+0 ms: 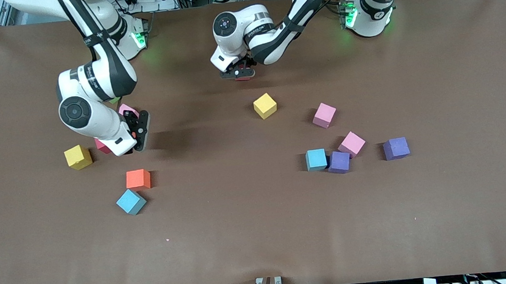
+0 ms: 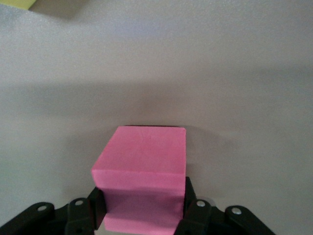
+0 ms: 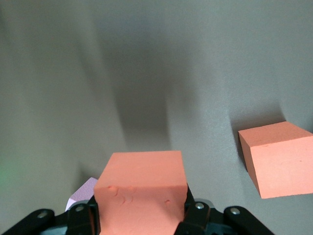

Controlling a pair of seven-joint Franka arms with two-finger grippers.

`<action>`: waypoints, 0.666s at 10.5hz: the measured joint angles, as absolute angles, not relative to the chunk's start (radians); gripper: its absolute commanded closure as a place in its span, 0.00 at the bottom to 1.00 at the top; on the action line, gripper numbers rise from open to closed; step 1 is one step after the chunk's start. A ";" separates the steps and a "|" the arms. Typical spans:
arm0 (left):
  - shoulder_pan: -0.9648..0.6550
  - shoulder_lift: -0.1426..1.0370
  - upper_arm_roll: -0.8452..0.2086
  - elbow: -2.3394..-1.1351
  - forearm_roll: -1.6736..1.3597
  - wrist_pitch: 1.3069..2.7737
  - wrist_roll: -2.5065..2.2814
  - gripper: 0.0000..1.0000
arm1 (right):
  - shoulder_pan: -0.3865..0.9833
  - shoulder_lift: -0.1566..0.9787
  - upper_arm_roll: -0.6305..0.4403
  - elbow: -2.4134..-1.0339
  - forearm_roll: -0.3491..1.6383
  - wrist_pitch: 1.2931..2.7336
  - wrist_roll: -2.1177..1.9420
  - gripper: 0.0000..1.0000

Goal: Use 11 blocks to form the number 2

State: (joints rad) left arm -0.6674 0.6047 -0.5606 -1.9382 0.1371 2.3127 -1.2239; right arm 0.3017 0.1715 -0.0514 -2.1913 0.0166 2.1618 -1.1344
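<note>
Blocks lie scattered, no digit begun. My left hand [image 2: 144,215] grips a pink block [image 2: 142,176] over the worktop [image 1: 241,216] near my bases; my right hand [image 3: 142,218] grips an orange block [image 3: 142,191].

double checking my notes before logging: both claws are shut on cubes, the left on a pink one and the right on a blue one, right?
Not quite. The left claw is shut on a pink cube, as you say, but the cube in the right claw is orange, not blue. The right wrist view shows it between the fingers, with a second orange cube on the table nearby.
</note>
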 measured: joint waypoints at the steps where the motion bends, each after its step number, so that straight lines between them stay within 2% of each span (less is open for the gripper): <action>1: -0.668 0.605 -0.560 -1.938 0.137 2.312 -1.235 0.00 | 0.302 0.171 -0.051 -2.191 0.017 2.162 -1.135 0.60; 4: -0.667 0.598 -0.558 -1.901 0.138 2.312 -1.329 0.00 | 0.302 0.172 -0.050 -2.191 0.017 2.162 -1.138 0.60; 7: -0.613 0.516 -0.540 -1.878 0.142 2.282 -1.369 0.00 | 0.333 0.172 -0.043 -2.192 0.017 2.162 -1.147 0.60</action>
State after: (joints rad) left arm -0.6126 0.5165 -0.5400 -1.8782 0.1425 2.2825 -1.3689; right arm 0.3327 0.1716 -0.0434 -2.1916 0.0166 2.1618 -1.1472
